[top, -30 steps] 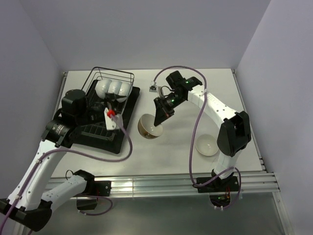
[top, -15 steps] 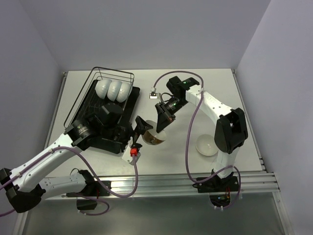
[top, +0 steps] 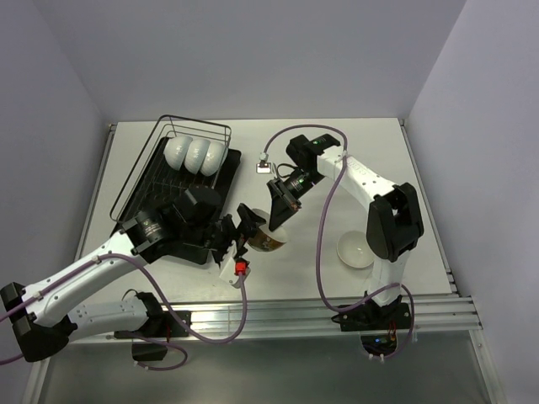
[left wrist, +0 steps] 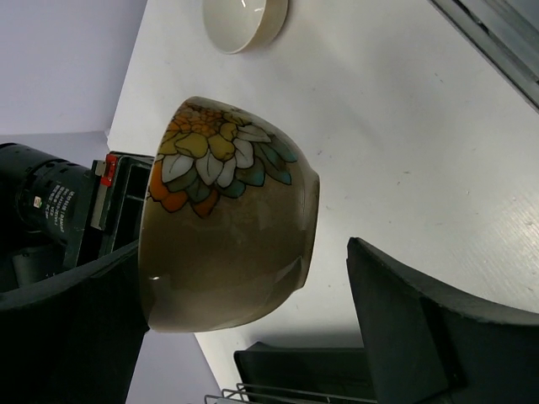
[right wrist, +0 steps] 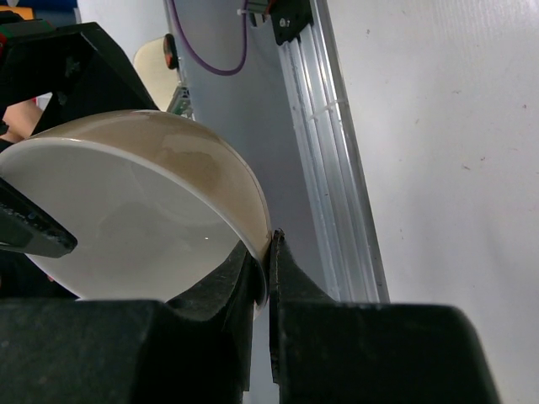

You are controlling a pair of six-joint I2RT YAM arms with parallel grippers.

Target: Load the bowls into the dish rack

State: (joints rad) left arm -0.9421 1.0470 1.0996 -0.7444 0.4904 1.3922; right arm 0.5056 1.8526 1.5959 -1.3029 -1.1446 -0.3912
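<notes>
While the right gripper (right wrist: 268,252) pinches the rim of the flower bowl (top: 268,237) with its jaws squeezed tight, one finger inside and one outside, the bowl is held tipped on its side. It is white inside and brown outside, with a yellow and orange flower painted near the rim. The left gripper (top: 250,231) has its jaws spread wide around this same bowl. In the left wrist view, one black finger sits right by the rim side. The other finger stands apart from the bottom of the bowl, with white table showing in the gap. The bowl is over the table (top: 337,160), just beside the near right corner of the black tray (top: 232,168). On that tray stands the dish rack (top: 198,128), made of dark wire. Three white bowls (top: 195,153) stand on edge in a row at its far end. One more cream bowl (top: 356,251) sits the right way up on the table, near the base of the right arm and well apart from the rack. The table is flat and white. A silver rail (top: 295,316) runs along its near edge, and purple cables (top: 324,244) loop from both arms. Plain pale grey walls (top: 253,59) close in the table at the back and on both sides.
</notes>
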